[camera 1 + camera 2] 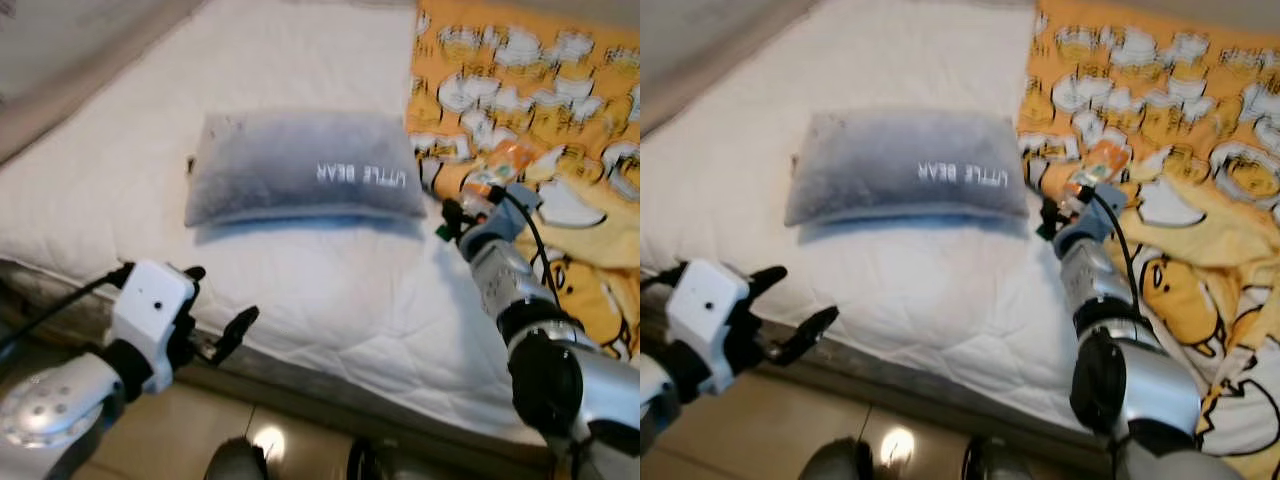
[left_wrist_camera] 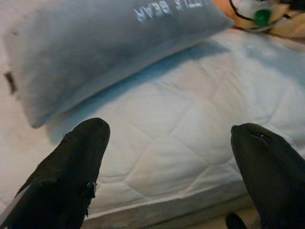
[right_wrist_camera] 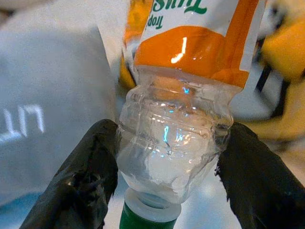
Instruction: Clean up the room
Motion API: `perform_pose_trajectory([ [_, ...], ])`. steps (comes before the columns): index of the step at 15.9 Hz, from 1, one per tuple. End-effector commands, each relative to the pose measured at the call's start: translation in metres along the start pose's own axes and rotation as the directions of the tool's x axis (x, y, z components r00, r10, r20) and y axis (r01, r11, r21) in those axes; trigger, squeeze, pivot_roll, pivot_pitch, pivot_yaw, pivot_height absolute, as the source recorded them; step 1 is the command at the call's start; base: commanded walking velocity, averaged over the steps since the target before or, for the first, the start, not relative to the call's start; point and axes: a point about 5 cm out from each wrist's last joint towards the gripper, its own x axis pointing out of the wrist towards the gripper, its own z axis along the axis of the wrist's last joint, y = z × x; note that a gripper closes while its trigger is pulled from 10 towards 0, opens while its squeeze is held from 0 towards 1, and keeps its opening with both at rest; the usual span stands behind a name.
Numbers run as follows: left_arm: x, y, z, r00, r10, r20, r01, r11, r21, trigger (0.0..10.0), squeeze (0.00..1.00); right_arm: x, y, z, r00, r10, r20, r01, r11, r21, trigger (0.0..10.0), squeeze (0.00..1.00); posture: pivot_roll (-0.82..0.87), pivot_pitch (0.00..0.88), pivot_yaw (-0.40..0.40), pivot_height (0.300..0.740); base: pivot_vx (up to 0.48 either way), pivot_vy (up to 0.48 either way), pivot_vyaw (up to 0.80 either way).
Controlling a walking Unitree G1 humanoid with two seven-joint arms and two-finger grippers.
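Right wrist view gives us the clearest fact: our right gripper (image 3: 167, 167) pinches a clear plastic bottle (image 3: 178, 124) just above its green cap (image 3: 143, 217), one black finger (image 3: 78, 179) pressed on each side of the neck, the orange label (image 3: 200, 43) further up the body. In the eye views we see that bottle (image 1: 495, 170) held over the bed at the edge of the orange cartoon blanket (image 1: 560, 110), just beside the right end of the grey pillow (image 1: 300, 170). The pillow lies flat on the white quilted mattress (image 1: 330, 290), its white lettering facing away from us. Our left gripper (image 1: 215, 315) hangs at the near edge of the mattress, below the pillow's left end, its fingers (image 2: 71, 171) spread wide and holding nothing. Tiled floor (image 1: 210, 420) shows beneath the bed edge
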Motion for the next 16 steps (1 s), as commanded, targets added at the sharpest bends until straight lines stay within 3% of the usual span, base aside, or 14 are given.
perform_pose_trajectory([
  [1, 0.003, -0.001, -0.004, 1.0, 0.029, 0.003, -0.029, 1.0, -0.007, 10.0, 0.51, -0.002, -0.006, 0.005, 0.998, -0.02, 0.06, 0.025, 0.997, -0.078, 0.0, 0.0, 0.15, 0.0, -0.04, 0.74, 0.0, 0.0, 0.0],
  [3, 0.009, -0.002, -0.009, 0.998, 0.06, 0.006, -0.06, 0.997, -0.042, 10.0, 0.51, -0.005, -0.013, 0.004, 0.994, -0.06, 0.091, 0.074, 0.985, -0.158, 0.0, 0.0, 0.14, 0.0, -0.032, 0.74, 0.0, 0.0, 0.0],
  [4, 0.013, -0.005, -0.011, 0.997, 0.076, 0.013, -0.075, 0.995, -0.063, 10.0, 0.51, -0.008, -0.016, 0.004, 0.988, -0.077, 0.13, 0.106, 0.966, -0.234, 8.0, 0.0, 0.13, 0.0, -0.022, 0.74, 0.0, 0.0, 0.0],
  [5, 0.019, -0.007, -0.014, 0.995, 0.093, 0.022, -0.091, 0.994, -0.068, 10.0, 0.51, -0.012, -0.017, 0.005, 0.981, -0.065, 0.185, 0.116, 0.953, -0.281, 10.0, 0.0, 0.12, 0.0, -0.02, 0.74, 0.0, 0.0, 0.0],
  [7, 0.028, -0.007, -0.016, 0.989, 0.141, 0.033, -0.139, 0.988, -0.063, 10.0, 0.51, -0.017, -0.02, 0.002, 0.976, -0.038, 0.213, 0.084, 0.974, -0.212, 10.0, 0.0, 0.12, 0.0, -0.024, 0.74, 0.0, 0.0, 0.0],
  [10, 0.033, -0.001, -0.022, 0.977, 0.211, 0.036, -0.207, 0.975, -0.078, 10.0, 0.5, -0.039, -0.023, -0.006, 0.972, 0.014, 0.236, 0.05, 0.964, -0.263, 10.0, 0.0, 0.11, 0.0, -0.035, 0.74, 0.0, 0.0, 0.14],
  [14, 0.04, 0.002, -0.024, 0.967, 0.246, 0.068, -0.24, 0.967, -0.084, 10.0, 0.49, -0.075, -0.023, -0.008, 0.964, 0.038, 0.263, 0.027, 0.971, -0.239, 10.0, 0.0, 0.07, 0.0, -0.026, 0.74, 0.0, 0.0, 0.8],
  [16, 0.048, 0.002, -0.024, 0.965, 0.251, 0.077, -0.243, 0.966, -0.091, 10.0, 0.49, -0.084, -0.021, -0.01, 0.969, 0.045, 0.243, 0.0, 0.983, -0.181, 10.0, 0.0, 0.04, 0.0, -0.016, 0.74, 0.0, 0.0, 0.8],
])
